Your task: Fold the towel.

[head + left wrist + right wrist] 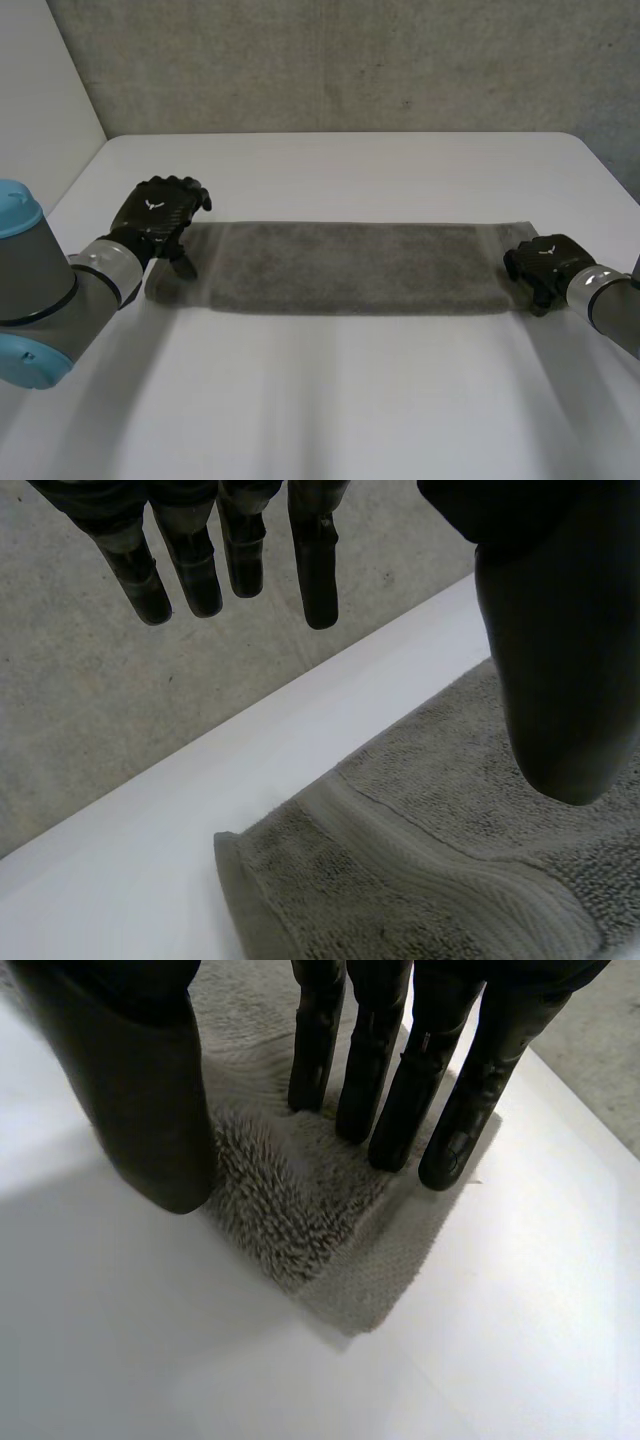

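Note:
A grey towel [350, 265] lies as a long flat strip across the white table [350, 400]. My left hand [160, 215] hovers over the towel's left end, open, with fingers [190, 565] straight and clear of the cloth; a corner of the towel [450, 870] lies under its thumb. My right hand [545, 262] is at the towel's right end. Its fingers [375, 1090] press down on the towel [290, 1210] and its thumb stands against the edge, with a ridge of cloth bunched up between them. The corner lies flat past the fingertips.
A grey concrete wall [350, 60] rises behind the table's far edge. Bare table top extends in front of the towel and behind it. My left arm [40, 290] reaches in from the near left corner.

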You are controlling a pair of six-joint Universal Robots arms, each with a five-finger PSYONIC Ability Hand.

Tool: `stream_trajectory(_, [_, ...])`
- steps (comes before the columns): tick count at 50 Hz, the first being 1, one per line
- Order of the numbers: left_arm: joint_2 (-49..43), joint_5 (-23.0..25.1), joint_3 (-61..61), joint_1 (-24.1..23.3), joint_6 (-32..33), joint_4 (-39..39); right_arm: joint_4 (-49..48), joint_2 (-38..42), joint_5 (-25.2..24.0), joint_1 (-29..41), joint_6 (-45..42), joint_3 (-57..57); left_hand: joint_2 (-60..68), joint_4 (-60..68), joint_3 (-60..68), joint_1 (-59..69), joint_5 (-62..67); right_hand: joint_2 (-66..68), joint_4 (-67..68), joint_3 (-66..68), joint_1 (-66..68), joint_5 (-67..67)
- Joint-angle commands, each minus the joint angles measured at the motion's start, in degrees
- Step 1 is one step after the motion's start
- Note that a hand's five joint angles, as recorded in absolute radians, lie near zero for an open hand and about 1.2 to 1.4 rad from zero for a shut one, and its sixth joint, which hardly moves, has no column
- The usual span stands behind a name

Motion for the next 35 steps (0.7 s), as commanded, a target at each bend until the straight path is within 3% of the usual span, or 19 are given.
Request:
stream_trajectory(1, [-0.07,-0.03,0.06,0.03,-0.09,0.8,-1.62,1.18,-0.08,-1.2,-0.54,-0.29,-3.47,-4.04,-3.75,-3.91,-3.03,12.34,12.55,12.56,12.25,12.6])
stream_trajectory(4, [-0.07,-0.03,-0.03,0.03,-0.09,0.8,-1.7,1.18,-0.17,-2.25,-1.33,-0.38,-3.47,-4.04,-3.75,-3.91,-3.03,32.36,32.57,32.58,32.27,32.62])
stream_trajectory(17, [-0.07,-0.12,-0.12,0.12,-0.09,0.8,-1.0,0.74,-0.08,-8.06,-1.95,-2.14,-3.47,-4.04,-3.75,-3.91,-3.03,32.46,32.68,32.68,32.38,32.73])
stream_trajectory(25, [0.01,-0.21,-0.12,0.21,-0.09,0.8,3.31,-2.6,0.97,-16.23,-8.28,-12.16,-3.47,-4.04,-3.75,-3.91,-3.03,32.46,32.68,32.68,32.38,32.73])
stream_trajectory(31, [0.01,-0.12,-0.03,0.21,-0.09,0.8,9.9,-5.85,1.15,-10.34,-4.85,-22.44,-3.47,-4.04,-3.75,-3.91,-3.03,32.46,32.68,32.68,32.38,32.73])
stream_trajectory(34, [-0.07,-0.21,-0.03,0.21,-0.09,0.8,10.78,-8.13,1.15,2.26,-0.64,-24.02,-3.47,-4.04,-3.75,-3.91,-3.03,32.46,32.68,32.68,32.38,32.73])
stream_trajectory(35, [-0.07,-0.21,-0.03,0.21,-0.09,0.8,10.78,-8.13,1.15,2.31,-0.63,-24.02,-3.47,-4.04,-3.75,-3.91,-3.03,32.46,32.68,32.68,32.38,32.73])
